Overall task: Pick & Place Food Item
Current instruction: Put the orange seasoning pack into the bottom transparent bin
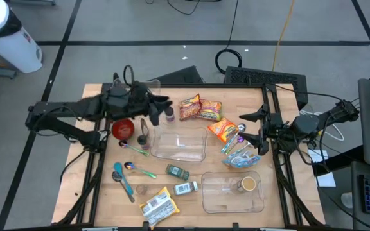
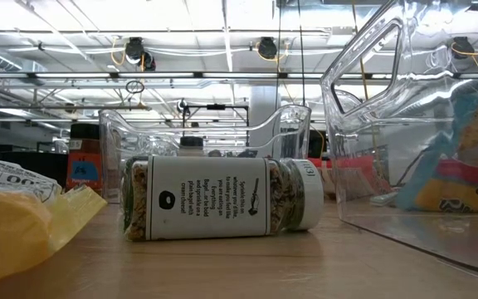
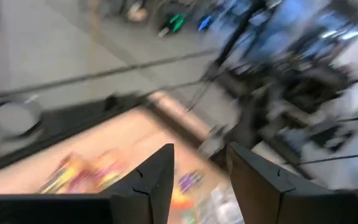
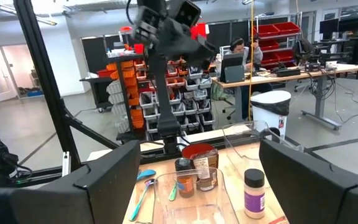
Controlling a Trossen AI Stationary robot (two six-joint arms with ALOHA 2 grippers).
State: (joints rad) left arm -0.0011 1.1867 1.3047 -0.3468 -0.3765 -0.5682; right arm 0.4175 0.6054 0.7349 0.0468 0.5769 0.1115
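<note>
Several food items lie on the wooden table (image 1: 108,192): two red-and-yellow snack packets (image 1: 200,109), an orange packet (image 1: 222,130), blue packets (image 1: 239,155), a yellow packet (image 1: 158,205) and two small spice jars (image 1: 177,171), both lying on their sides (image 2: 222,199). My left gripper (image 1: 164,101) hangs above the table's far left part, near the snack packets, pointing roughly level; in the blurred left wrist view its fingers (image 3: 201,165) stand apart with nothing between them. My right gripper (image 1: 250,125) waits open at the right side, above the table (image 4: 197,149).
Two clear plastic containers stand at the middle (image 1: 180,144) and near right (image 1: 232,191). A red tub (image 1: 123,128), a brown jar (image 1: 155,117) and a purple-labelled jar (image 1: 169,114) stand under the left arm. Spoons (image 1: 137,151) and a blue scoop (image 1: 122,179) lie at the near left.
</note>
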